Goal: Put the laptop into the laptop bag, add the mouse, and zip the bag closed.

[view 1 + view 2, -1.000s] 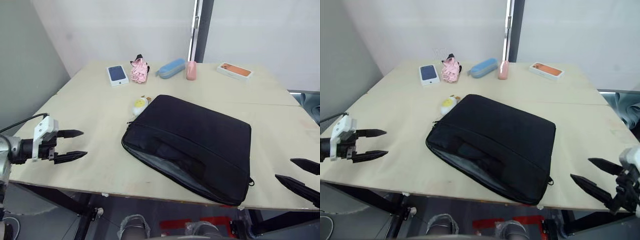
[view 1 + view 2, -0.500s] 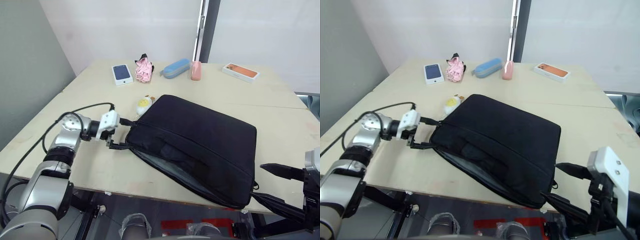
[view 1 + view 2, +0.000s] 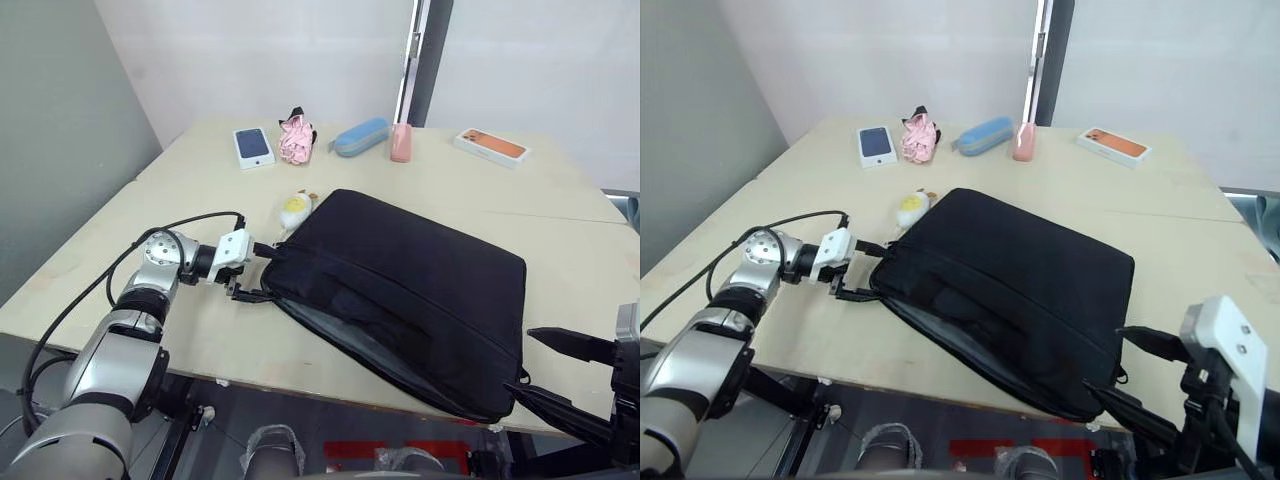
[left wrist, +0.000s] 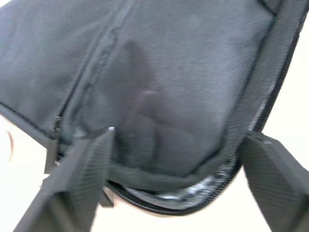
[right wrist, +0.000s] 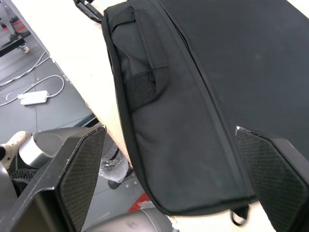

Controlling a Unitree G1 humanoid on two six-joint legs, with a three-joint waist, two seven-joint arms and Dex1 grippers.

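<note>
The black laptop bag point(image 3: 410, 285) lies flat in the middle of the table. Its front edge gapes, showing grey lining point(image 3: 345, 345). My left gripper point(image 3: 260, 273) is open, its two fingers straddling the bag's left corner point(image 4: 164, 169) without closing on it. Off the table's front right edge my right gripper point(image 3: 552, 373) is open, just beyond the bag's right end. In the right wrist view that gripper point(image 5: 169, 130) looks over the bag's strap handle point(image 5: 147, 82). The laptop and the mouse are hidden or out of view.
A yellow-and-white plush toy point(image 3: 295, 208) touches the bag's back left edge. Along the far side lie a boxed phone point(image 3: 253, 146), a pink bundle point(image 3: 296, 138), a blue case point(image 3: 361, 136), a pink bottle point(image 3: 401, 142) and an orange phone box point(image 3: 491, 145).
Over the last second my left gripper has travelled from the table's left edge to the bag's left corner. The right gripper has come in toward the bag's right end. The camera has shifted.
</note>
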